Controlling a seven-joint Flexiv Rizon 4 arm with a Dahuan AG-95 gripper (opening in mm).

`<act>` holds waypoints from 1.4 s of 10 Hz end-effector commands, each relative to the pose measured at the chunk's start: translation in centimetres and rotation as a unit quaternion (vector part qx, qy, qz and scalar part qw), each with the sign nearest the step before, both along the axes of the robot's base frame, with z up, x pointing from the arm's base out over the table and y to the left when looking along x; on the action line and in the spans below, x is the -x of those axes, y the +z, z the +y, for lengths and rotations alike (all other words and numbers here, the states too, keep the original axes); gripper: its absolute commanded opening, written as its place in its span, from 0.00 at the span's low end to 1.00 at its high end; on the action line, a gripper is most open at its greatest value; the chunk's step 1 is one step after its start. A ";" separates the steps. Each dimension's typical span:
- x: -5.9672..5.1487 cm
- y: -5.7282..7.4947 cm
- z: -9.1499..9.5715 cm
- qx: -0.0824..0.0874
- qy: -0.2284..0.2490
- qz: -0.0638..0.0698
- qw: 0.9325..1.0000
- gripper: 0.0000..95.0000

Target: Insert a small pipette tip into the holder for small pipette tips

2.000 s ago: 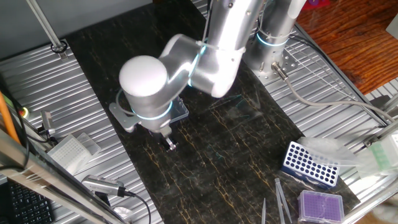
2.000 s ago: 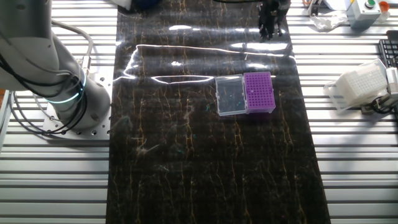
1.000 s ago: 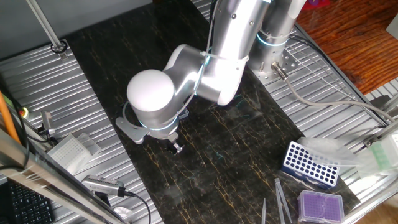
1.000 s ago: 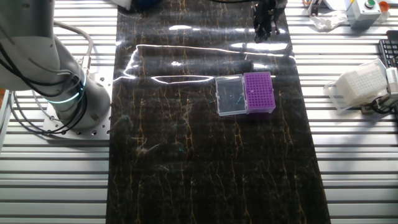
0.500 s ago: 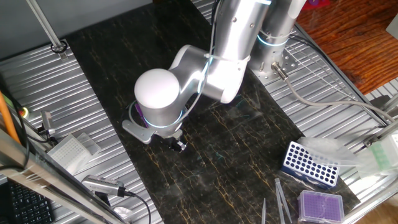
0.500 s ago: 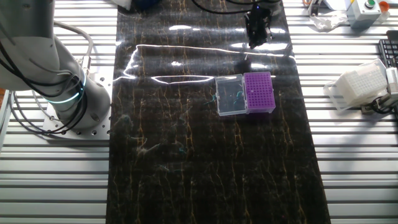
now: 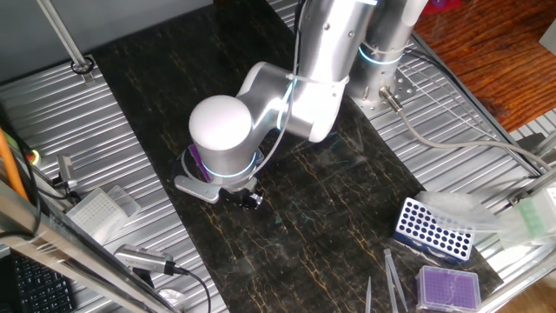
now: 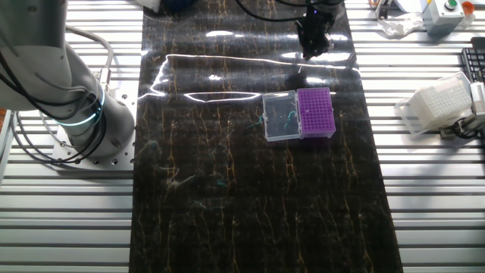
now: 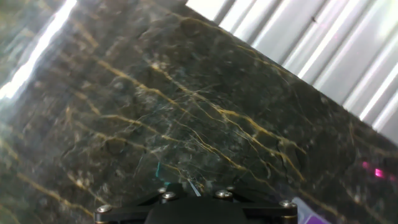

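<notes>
One gripper [image 8: 311, 47] hovers over the dark mat [image 8: 250, 189], near one purple tip holder [image 8: 315, 111]; its clear lid [image 8: 280, 117] lies open. The gripper is shut.

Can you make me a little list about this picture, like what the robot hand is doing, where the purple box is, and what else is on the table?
robot hand: gripper hangs over the dark mat, beside the purple box, not over it
open or shut: shut
holding a tip: cannot tell
purple box: holder for small pipette tips sits on the dark marbled mat, clear lid folded open to its side
other racks: blue rack with round holes, paler purple box
off the mat: white tip box on the metal table
</notes>
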State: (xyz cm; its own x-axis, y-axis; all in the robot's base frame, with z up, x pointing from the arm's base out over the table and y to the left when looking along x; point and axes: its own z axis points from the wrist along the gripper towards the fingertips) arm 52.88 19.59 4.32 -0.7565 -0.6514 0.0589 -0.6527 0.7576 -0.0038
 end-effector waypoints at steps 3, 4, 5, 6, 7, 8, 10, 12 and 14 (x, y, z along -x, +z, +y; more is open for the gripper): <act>-0.1 0.0 0.1 0.000 0.061 0.002 0.998 0.20; 0.1 0.1 0.0 0.001 0.079 0.002 0.997 0.20; 0.3 0.3 -0.3 0.003 0.082 0.002 0.997 0.20; 0.4 0.4 -0.4 0.004 0.086 0.003 0.996 0.20; 0.7 0.4 -0.9 0.005 0.090 0.003 0.996 0.20; 0.8 0.1 -1.2 0.002 0.091 0.003 0.996 0.20; 0.7 -0.4 -1.4 0.003 0.101 0.001 0.995 0.20; 0.6 -1.1 -1.5 0.004 0.121 -0.003 0.993 0.20; 0.5 -1.5 -1.5 0.003 0.140 -0.005 0.990 0.20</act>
